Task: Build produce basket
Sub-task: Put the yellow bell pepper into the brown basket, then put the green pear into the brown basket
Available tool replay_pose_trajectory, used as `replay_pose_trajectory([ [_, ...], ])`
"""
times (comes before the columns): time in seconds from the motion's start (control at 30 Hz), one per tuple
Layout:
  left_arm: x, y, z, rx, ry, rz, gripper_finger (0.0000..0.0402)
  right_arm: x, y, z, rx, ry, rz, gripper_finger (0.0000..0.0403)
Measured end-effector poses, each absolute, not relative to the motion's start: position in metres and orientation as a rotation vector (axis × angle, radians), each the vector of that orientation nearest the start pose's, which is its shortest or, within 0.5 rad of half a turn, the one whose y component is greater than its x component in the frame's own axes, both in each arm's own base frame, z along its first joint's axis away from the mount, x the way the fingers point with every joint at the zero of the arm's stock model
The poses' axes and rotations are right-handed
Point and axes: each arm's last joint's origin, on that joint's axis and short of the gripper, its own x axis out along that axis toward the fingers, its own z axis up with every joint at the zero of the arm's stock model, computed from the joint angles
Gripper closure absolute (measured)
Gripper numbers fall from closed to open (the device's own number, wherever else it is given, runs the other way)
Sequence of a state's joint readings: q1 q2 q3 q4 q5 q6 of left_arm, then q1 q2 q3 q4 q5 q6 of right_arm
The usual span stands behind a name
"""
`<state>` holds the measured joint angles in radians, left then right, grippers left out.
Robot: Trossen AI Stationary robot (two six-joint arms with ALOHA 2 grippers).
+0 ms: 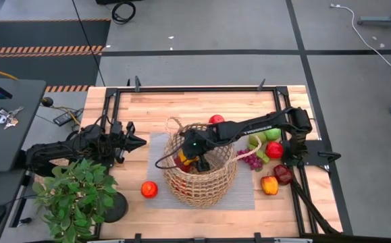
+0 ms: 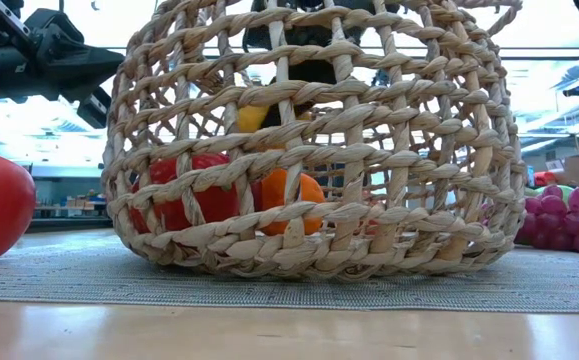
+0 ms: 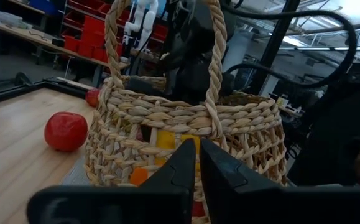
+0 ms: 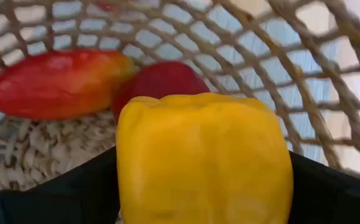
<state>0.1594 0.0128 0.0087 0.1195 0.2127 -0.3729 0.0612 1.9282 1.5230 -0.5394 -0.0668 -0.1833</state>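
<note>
Basket job: right pincer (image 1: 196, 160) is down inside the round open-weave tan wicker basket (image 1: 217, 183), clamped on a yellow toy bell pepper (image 4: 204, 158) that fills the right wrist view between the dark fingers. Just beyond the pepper, on the basket floor, lie an elongated red-orange toy fruit (image 4: 58, 82) and a dark red round fruit (image 4: 164, 81), touching each other. Low view shows red and orange pieces through the weave, yellow one higher up under the arm.

Basket sits on a grey woven mat (image 1: 246, 196) mid-worktop, leaning a little.

Outside it: red toy apple (image 1: 149, 190) on the mat's left edge; another red fruit (image 1: 216, 119) behind the basket rim; to the right a cluster of purple toy grapes (image 1: 250, 159), green apples (image 1: 264, 138), a red apple (image 1: 275, 150), a dark red fruit (image 1: 283, 174) and an orange pepper (image 1: 269, 185).

Left pincer (image 1: 141, 142) is clenched empty, parked left of the basket, pointing at it. Potted green plant (image 1: 73, 196) at the front-left corner.
</note>
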Motion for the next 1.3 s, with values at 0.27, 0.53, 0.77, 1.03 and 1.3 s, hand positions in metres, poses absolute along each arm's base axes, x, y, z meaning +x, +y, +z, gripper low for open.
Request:
replay_pose_trajectory([
  [0.27,0.096,0.009,0.177,-0.351,-0.102,-0.074,0.0366,0.417,0.028,0.232,-0.162,0.924,0.202,0.0006],
  [0.53,0.096,0.009,0.177,-0.351,-0.103,-0.074,0.0374,0.418,0.027,0.269,-0.176,0.917,0.153,0.0010],
  [0.77,0.096,0.009,0.177,-0.351,-0.104,-0.074,0.0367,0.405,0.022,0.326,-0.234,0.838,0.041,0.0010],
  [1.03,0.096,0.009,0.177,-0.351,-0.103,-0.074,0.0371,0.364,-0.005,0.384,-0.234,0.696,-0.103,0.0010],
  [1.3,0.096,0.009,0.177,-0.352,-0.102,-0.074,0.0369,0.314,-0.051,0.376,-0.179,0.696,-0.290,0.0010],
])
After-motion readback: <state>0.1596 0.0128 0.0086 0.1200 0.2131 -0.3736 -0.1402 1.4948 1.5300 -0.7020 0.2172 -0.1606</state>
